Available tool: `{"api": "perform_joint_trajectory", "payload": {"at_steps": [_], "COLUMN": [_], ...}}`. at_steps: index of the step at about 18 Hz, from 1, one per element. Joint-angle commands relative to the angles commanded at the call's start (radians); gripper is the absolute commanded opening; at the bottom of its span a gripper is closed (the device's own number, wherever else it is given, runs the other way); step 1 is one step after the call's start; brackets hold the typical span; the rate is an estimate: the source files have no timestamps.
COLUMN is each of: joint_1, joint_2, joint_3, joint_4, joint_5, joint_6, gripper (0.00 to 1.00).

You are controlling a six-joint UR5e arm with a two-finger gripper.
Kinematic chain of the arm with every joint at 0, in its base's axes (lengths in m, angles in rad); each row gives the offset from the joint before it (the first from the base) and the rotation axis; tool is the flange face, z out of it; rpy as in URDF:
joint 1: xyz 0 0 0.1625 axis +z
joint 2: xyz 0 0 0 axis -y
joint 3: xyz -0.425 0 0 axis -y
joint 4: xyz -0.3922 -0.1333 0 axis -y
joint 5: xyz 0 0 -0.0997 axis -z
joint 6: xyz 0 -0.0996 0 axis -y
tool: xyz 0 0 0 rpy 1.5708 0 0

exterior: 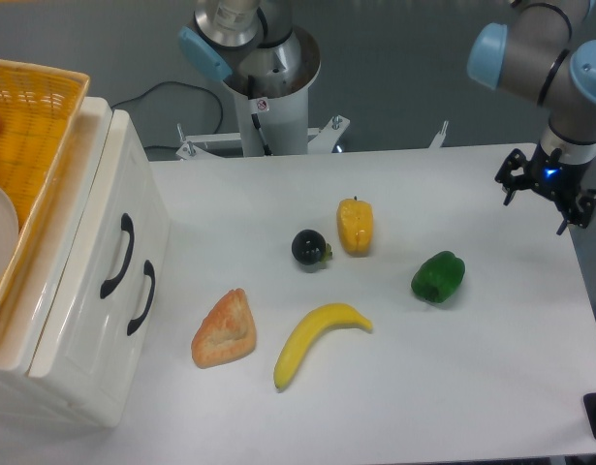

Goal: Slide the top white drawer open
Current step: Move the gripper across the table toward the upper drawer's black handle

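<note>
The top white drawer (96, 218) is the upper front of a glossy white drawer unit at the left edge of the table. Its curved black handle (118, 255) faces right, and the drawer sits flush and shut. The lower white drawer (109, 344) with a matching handle (141, 297) is also shut. My gripper (542, 199) hangs at the far right of the table, far from the drawers, with its jaws apart and nothing between them.
A yellow wicker basket (31, 116) holding a white plate rests on top of the unit. On the table lie a croissant (224, 329), a banana (317, 337), a dark plum (309, 248), a yellow pepper (356, 226) and a green pepper (438, 277).
</note>
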Motion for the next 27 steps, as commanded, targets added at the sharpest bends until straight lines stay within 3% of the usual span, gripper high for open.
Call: {"api": "perform_joint_trajectory", "payload": {"at_steps": [7,11,17,27], "joint_1": [-0.041,-0.075,-0.182,-0.330], "joint_2": [0.000,0.046,0.089,0.195], "joint_3": [-0.002,-0.077,-0.109,-0.182], "joint_4": [-0.003,0.006,-0.002,-0.026], "joint_5": [0.019,0.019,0.022,-0.028], "joint_6": [-0.064,-0.095,-0.354,-0.612], "gripper": [1.00,1.00,1.00,1.00]}}
